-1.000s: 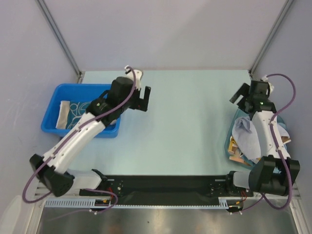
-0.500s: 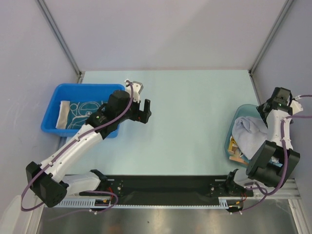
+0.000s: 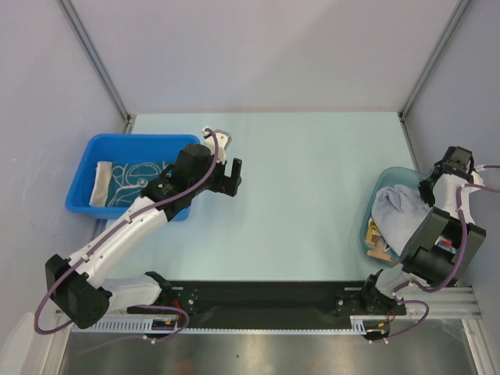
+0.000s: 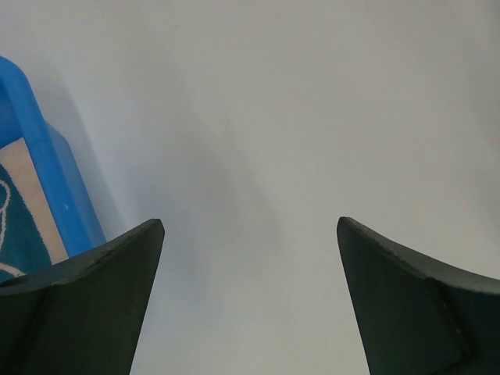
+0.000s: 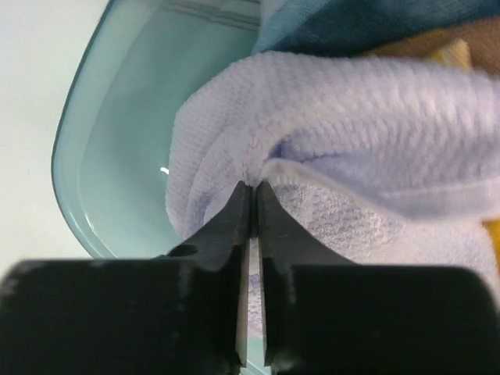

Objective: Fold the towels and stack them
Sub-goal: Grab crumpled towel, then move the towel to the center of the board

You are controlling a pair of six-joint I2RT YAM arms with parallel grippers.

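Observation:
A pale lavender towel lies crumpled on top of a pile in the teal bin at the right edge. My right gripper reaches into that bin and is shut on a fold of the lavender towel, with the jaws pinched together at the cloth. Under it show a blue towel and a brown and yellow one. A folded teal towel with white swirls lies in the blue bin. My left gripper hangs open over bare table just right of that bin, holding nothing.
The blue bin's wall stands close on the left of my left fingers. Orange and brown cloth pokes out at the near end of the teal bin. Grey walls close in the table on three sides.
My right gripper swung from the far end of the teal bin down onto the lavender towel and shut on it. The left arm sank slightly.

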